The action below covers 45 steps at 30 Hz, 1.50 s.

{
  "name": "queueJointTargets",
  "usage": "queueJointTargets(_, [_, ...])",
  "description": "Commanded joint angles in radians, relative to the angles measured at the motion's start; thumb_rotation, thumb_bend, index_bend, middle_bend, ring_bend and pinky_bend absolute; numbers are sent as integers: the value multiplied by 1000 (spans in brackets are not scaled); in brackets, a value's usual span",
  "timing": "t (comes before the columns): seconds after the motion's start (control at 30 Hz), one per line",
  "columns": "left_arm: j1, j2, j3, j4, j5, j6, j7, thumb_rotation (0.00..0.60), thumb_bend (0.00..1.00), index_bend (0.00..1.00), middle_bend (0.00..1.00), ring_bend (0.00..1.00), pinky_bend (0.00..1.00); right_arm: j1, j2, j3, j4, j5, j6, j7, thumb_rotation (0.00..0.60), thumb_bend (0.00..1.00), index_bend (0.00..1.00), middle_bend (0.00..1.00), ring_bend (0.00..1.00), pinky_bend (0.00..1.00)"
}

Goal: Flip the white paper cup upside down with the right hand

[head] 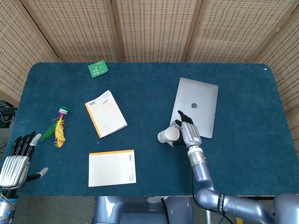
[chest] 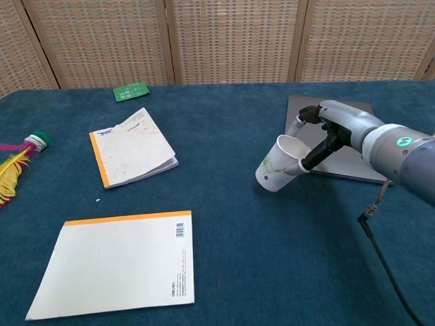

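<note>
The white paper cup (chest: 277, 172) (head: 167, 135), printed with faint green marks, hangs tilted just above the blue cloth, mouth facing up and to the right, base pointing down-left. My right hand (chest: 325, 130) (head: 187, 133) holds it at the rim, thumb on the outer wall. It sits just left of the laptop's near corner. My left hand (head: 15, 159) rests open at the table's near left edge, holding nothing; the chest view does not show it.
A closed silver laptop (head: 195, 112) lies right behind the cup. An orange-edged notebook (head: 105, 113) and a notepad (head: 112, 167) lie to the left. A feather shuttlecock (head: 59, 127) is at far left, a green card (head: 98, 68) at the back.
</note>
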Motion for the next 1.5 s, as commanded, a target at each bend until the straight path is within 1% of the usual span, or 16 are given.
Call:
queueJointTargets(0.03, [0,0,0,0,-1,0,0,600,151,0,0,0,0,0,3,-9,13,2,-5,4,600,270,459,31,0,37])
queueJointTargets(0.27, [1,-4,3,-1,7,3,9,600,151,0,0,0,0,-3,29,-36,42,6,10,-29,600,270,432,8,0,14])
queueJointTargets(0.53, [0,-6,5,-1,9,2,13,600,152,0,0,0,0,-9,44,-74,55,-5,53,-89,600,271,296,0,0,0])
queueJointTargets(0.7, [-1,-9,6,-1,9,-1,19,600,151,0,0,0,0,-16,25,-113,60,-73,110,-122,600,272,243,0,0,0])
queueJointTargets(0.83, [1,-7,5,-2,10,5,15,600,152,0,0,0,0,-11,-21,-145,76,-128,170,-186,600,274,262,0,0,0])
queueJointTargets(1.0, [2,-3,4,-3,8,7,5,600,154,0,0,0,0,-3,-68,-156,55,-122,186,-251,600,275,294,0,0,0])
queueJointTargets(1.2, [3,1,5,-4,13,10,-6,600,155,0,0,0,0,14,-128,-145,72,-91,203,-338,600,275,303,0,0,0])
queueJointTargets(1.33, [1,1,6,-2,13,7,-8,600,156,0,0,0,0,21,-155,-131,89,-89,227,-376,600,276,339,0,0,1])
queueJointTargets(1.5, [1,0,8,-3,15,5,-6,600,157,0,0,0,0,33,-184,-126,111,-94,260,-446,600,275,377,0,0,14])
